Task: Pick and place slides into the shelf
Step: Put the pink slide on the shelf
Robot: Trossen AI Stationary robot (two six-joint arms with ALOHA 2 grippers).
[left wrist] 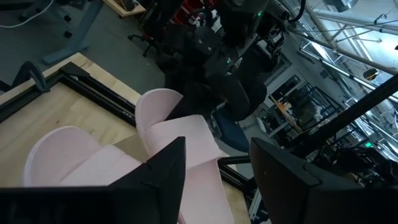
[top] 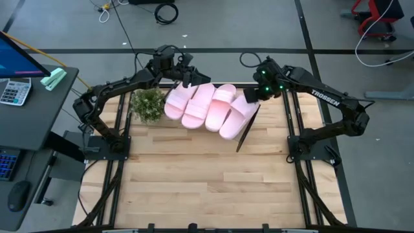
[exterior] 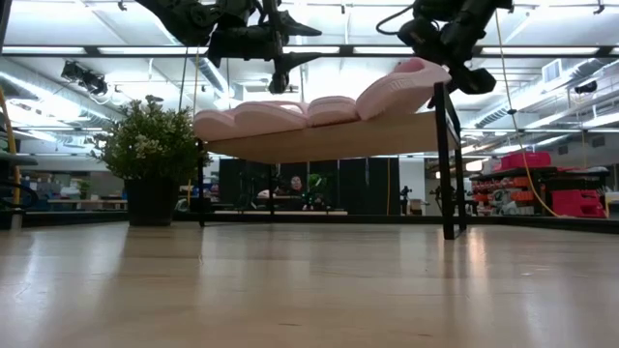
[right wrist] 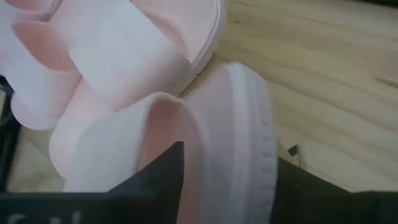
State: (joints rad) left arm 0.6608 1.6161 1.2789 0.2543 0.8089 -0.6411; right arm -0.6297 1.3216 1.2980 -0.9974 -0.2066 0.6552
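Four light pink slides (top: 204, 105) lie side by side on the slanted wooden shelf (exterior: 329, 145) at the table's far side. The rightmost slide (exterior: 401, 85) is tilted, its right side raised above the others. My right gripper (top: 253, 96) is at that slide's far end, shut on it. My left gripper (top: 187, 77) hangs open just above the far ends of the left slides (left wrist: 68, 155); the low view shows a gap between its fingers (exterior: 280, 77) and them. My right gripper (right wrist: 227, 186) pinches the rightmost slide by its side wall (right wrist: 239, 143), next to the strap. One finger (right wrist: 165, 180) is in the foot opening under the strap and the other (right wrist: 298, 186) is outside the sole. The slide is tilted, its left side resting against the neighbouring slide (right wrist: 124, 56).
A potted green plant (top: 147, 105) stands on the table just left of the shelf. The shelf's thin black legs (exterior: 447, 164) reach down to the tabletop. Bare wooden tabletop (top: 207, 175) spreads toward the near edge. A desk with a calculator (top: 14, 90) stands beyond the table's left edge.
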